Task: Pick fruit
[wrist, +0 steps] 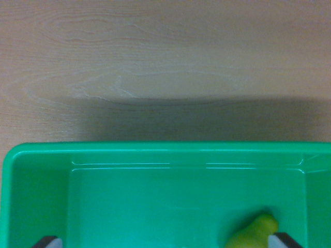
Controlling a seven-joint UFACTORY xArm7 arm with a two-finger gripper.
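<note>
A yellow-green fruit (pixel 253 233), perhaps a pear or lemon, lies on the floor of a green plastic bin (pixel 165 151) at the bottom right of the wrist view. Only its top part shows above the frame's lower edge. My gripper (pixel 166 242) is open, with just the two grey fingertips peeking in at the bottom corners. The left fingertip (pixel 48 242) has nothing near it. The right fingertip (pixel 285 240) sits right beside the fruit, which lies just inside it. Nothing is held between the fingers.
The bin's far wall runs across the middle of the view, and its left wall (pixel 8 206) and right wall (pixel 316 206) close in the sides. Beyond it lies a light wooden tabletop (pixel 165 62) with a dark shadow band along the bin.
</note>
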